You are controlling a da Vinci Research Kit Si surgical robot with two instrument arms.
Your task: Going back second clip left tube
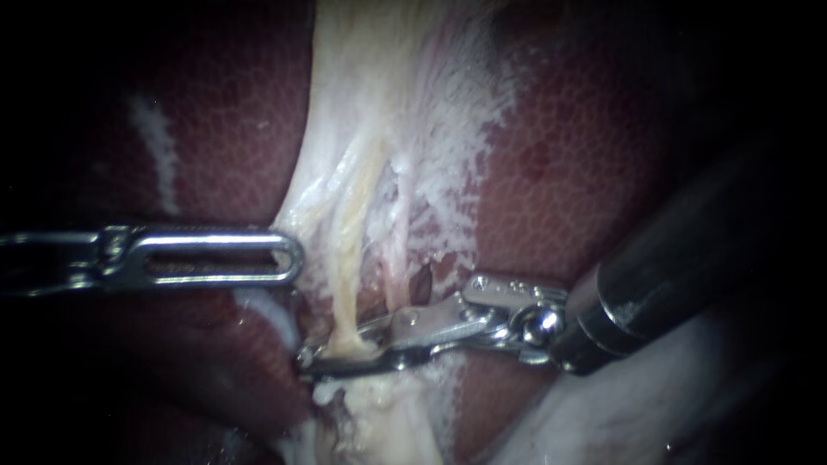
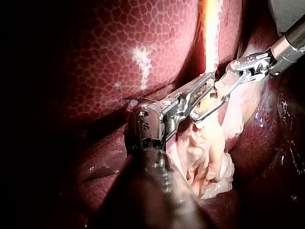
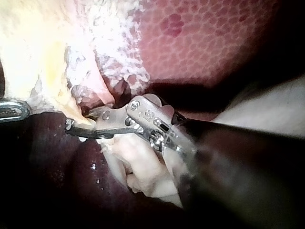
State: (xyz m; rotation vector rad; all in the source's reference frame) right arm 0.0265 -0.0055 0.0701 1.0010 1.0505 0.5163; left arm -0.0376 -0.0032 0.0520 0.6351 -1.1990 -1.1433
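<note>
Two tubes run down the pale tissue (image 1: 388, 103): the yellowish left tube (image 1: 351, 258) and a pinker right tube (image 1: 398, 258). My right instrument (image 1: 306, 360) comes in from the right, low across the field. Its long thin jaws lie one on each side of the left tube and press on it. In the right wrist view the right instrument (image 3: 69, 126) shows the same narrow pinch. My left instrument (image 1: 293, 257) lies level from the left, its slotted jaws shut on the pale tissue's edge. In the left wrist view the left instrument (image 2: 207, 83) crosses just above the right instrument (image 2: 195, 114).
Dark red liver (image 1: 560, 172) lies on both sides of the pale tissue. Frayed white tissue (image 1: 448, 172) covers the liver to the right of the tubes. A ragged pale stump (image 2: 209, 157) hangs under the crossing jaws. The right instrument's thick dark shaft (image 1: 680, 258) fills the right side.
</note>
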